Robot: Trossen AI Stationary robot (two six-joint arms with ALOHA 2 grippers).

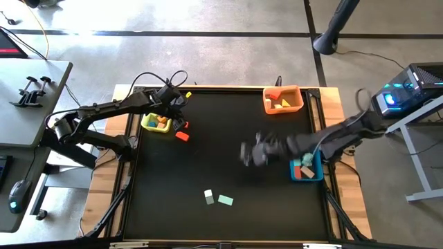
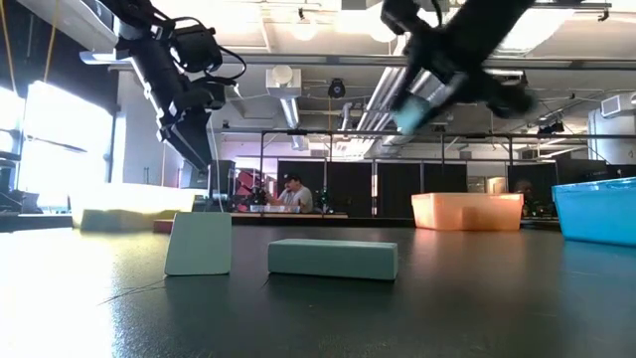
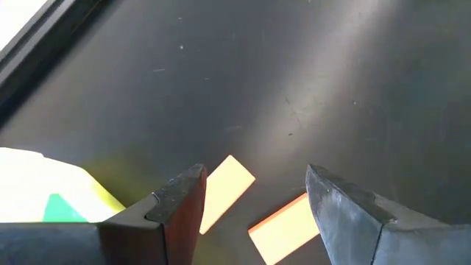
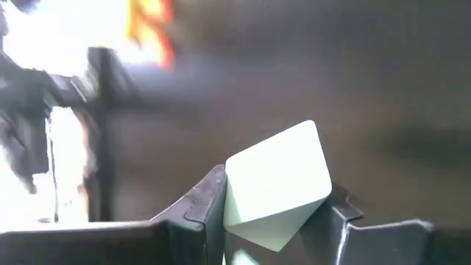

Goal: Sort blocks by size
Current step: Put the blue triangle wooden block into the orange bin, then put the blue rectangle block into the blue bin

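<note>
High view: the right gripper [image 1: 246, 153] hangs over the middle of the black table [image 1: 228, 131], beside the blue bin [image 1: 306, 170] — its jaws clenched on a pale mint block [image 4: 276, 184]. The left gripper [image 1: 181, 124], jaws spread and holding nothing, sits by the yellow bin [image 1: 156, 122], above a red block [image 1: 182, 136]. Two more mint blocks [image 1: 218, 198] lie together near the front edge — an orange bin [image 1: 282, 99] stands at the back.

You see two dark, jointed arms, left arm [image 1: 104, 111] and right arm [image 1: 339, 135], both matt black. Looped black cables [image 1: 156, 77] arch over the left wrist. Their fingers [image 3: 176, 210] look dark, worn, wedge-shaped.
</note>
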